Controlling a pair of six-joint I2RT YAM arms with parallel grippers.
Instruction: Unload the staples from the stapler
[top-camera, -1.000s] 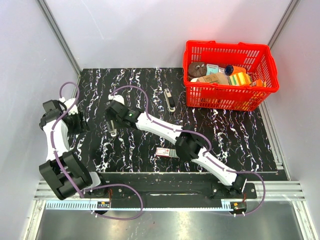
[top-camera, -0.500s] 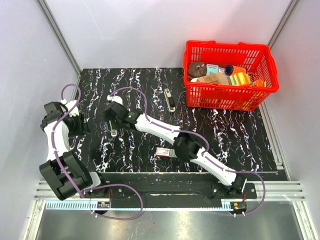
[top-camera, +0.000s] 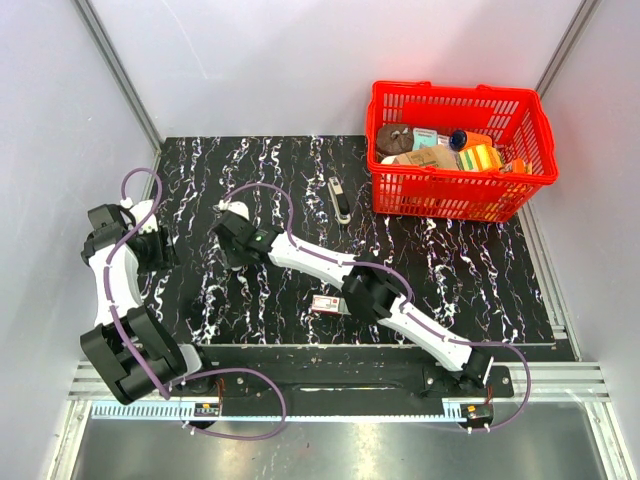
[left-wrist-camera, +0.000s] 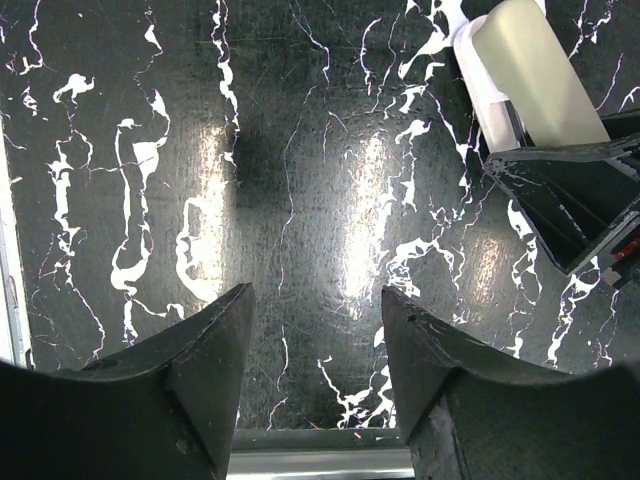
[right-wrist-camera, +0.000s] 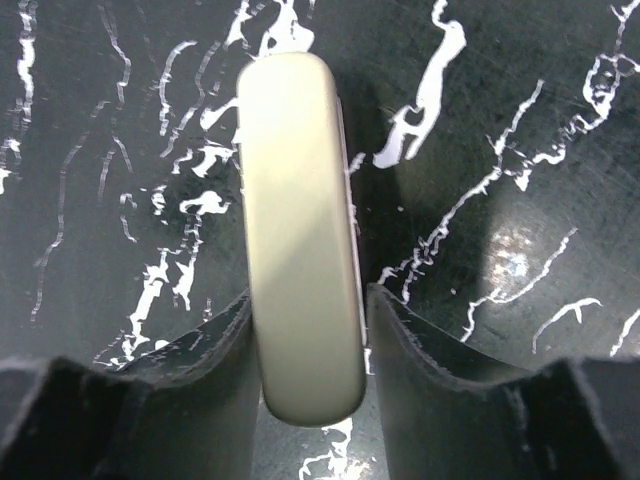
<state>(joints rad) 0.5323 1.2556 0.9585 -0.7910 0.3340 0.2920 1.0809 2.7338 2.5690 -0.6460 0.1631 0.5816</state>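
Observation:
The stapler (right-wrist-camera: 300, 230) lies on the black marbled table, showing a long pale cream top with a thin metal edge. My right gripper (right-wrist-camera: 308, 300) straddles its near end, both fingers pressed against its sides. In the top view the right gripper (top-camera: 233, 255) sits left of centre and hides most of the stapler. The left wrist view shows the stapler (left-wrist-camera: 530, 70) at top right with a right finger (left-wrist-camera: 570, 200) beside it. My left gripper (left-wrist-camera: 315, 300) hangs open over bare table, to the left of the stapler (top-camera: 160, 250).
A second slim black-and-white thing (top-camera: 340, 200) lies toward the back centre. A small reddish-and-white box (top-camera: 328, 305) rests near the right arm's elbow. A red basket (top-camera: 455, 190) full of items stands at the back right. The table's metal edge (left-wrist-camera: 320, 460) runs just below the left fingers.
The right gripper's jaws have closed in from wide open onto the stapler's sides, and the wrist has shifted slightly toward the near side. The left arm has barely moved.

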